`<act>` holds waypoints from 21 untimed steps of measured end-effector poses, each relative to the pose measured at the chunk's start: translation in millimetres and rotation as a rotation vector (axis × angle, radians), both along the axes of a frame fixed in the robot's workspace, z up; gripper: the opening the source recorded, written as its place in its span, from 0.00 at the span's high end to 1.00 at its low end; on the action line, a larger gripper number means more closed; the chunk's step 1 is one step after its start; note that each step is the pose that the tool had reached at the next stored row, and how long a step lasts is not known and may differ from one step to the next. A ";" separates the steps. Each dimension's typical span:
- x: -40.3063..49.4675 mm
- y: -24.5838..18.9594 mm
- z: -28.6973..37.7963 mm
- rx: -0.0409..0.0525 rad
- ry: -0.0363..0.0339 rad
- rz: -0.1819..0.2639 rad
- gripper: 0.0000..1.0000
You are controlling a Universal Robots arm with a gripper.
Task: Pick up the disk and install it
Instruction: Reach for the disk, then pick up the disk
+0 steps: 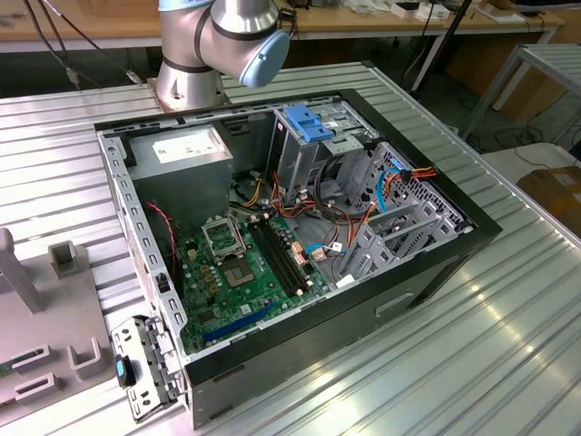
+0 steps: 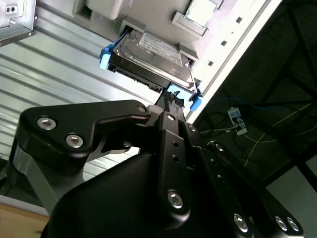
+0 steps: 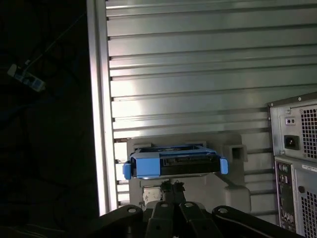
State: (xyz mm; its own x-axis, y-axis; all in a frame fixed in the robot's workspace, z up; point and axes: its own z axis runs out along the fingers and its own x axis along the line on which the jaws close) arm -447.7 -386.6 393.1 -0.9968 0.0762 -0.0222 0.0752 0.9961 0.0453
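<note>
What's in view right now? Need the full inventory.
disk: 1, black/silver with blue rails, seated in the grey holder
grey holder: 1, light grey, on the table near its edge
computer case: 1, black, side open, on the table
motherboard: 1, green, on the case floor
power supply: 1, grey with white label, far corner of the case
blue bracket: 1, blue, atop the drive cage
cables: several, red and orange, inside the case
table: 1, ribbed silver, under everything
arm: 1, silver with pale blue cap, behind the case
gripper: 1, black, above the disk; no contact
</note>
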 end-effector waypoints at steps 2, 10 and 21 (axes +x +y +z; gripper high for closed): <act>-0.1 0.0 0.0 0.0000 0.0000 0.000 0.89; -0.6 0.0 0.0 0.0000 0.0001 0.027 0.89; -0.5 0.0 0.0 0.0000 0.0000 0.409 0.89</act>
State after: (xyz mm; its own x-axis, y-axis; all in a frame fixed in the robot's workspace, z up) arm -448.2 -386.6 393.1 -0.9451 -0.3261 -0.0222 -0.3268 0.9440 0.0453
